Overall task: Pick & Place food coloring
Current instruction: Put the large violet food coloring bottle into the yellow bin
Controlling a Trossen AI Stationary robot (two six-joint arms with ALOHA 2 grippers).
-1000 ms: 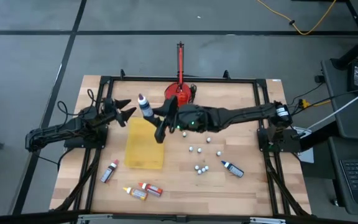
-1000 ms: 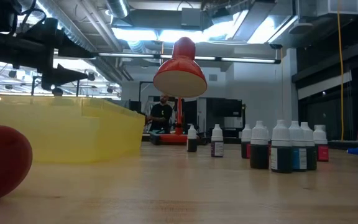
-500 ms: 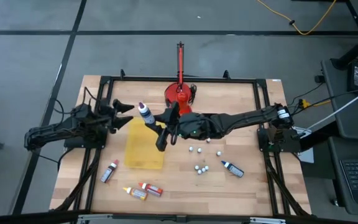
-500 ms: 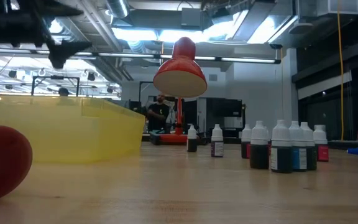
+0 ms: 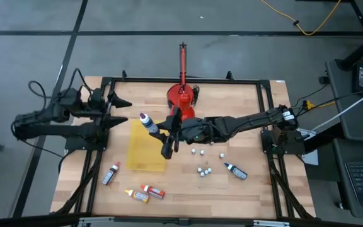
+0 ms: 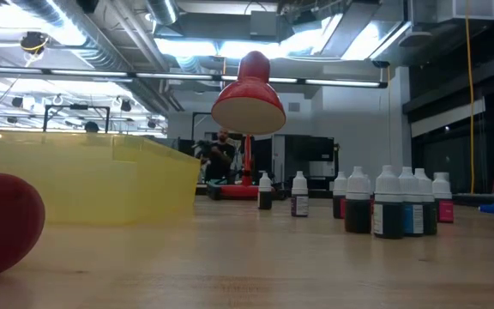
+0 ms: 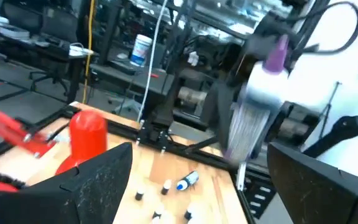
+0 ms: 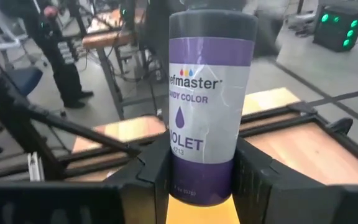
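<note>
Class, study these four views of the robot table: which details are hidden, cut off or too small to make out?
- Yellow bin: its inside is hidden by its own wall in the low view.
- Violet bottle in the right gripper: its cap is cut off by the top edge of the right wrist view.
- Lying bottles: labels too small in the high view.
- Left gripper: open, absent from the low view.

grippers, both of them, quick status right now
Left gripper: open, holding nothing, at the table's left edge.
Right gripper: shut on the violet food coloring bottle with a white cap, above the yellow tray.
</note>
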